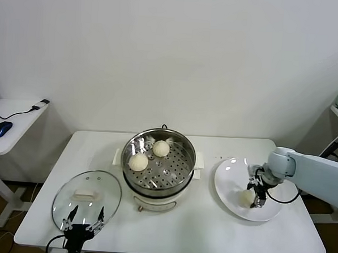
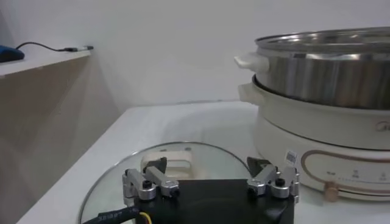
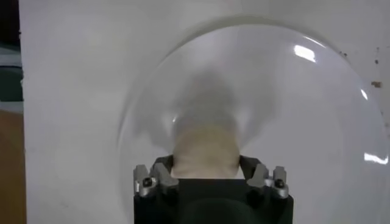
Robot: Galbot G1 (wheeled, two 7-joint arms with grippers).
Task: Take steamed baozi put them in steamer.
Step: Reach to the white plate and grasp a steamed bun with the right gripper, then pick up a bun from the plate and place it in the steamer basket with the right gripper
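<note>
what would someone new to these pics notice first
The shiny steel steamer in the middle of the white table, with two baozi lying apart in its back left part. To its right, the right gripper is down on the white plate, its fingers on either side of a third baozi. At the front left, the open left gripper hovers at the near edge of the glass lid.

No words or numbers can be read; the small sticker (image 2: 290, 157) and tiny print on the steamer (image 2: 329, 131) are too small.
</note>
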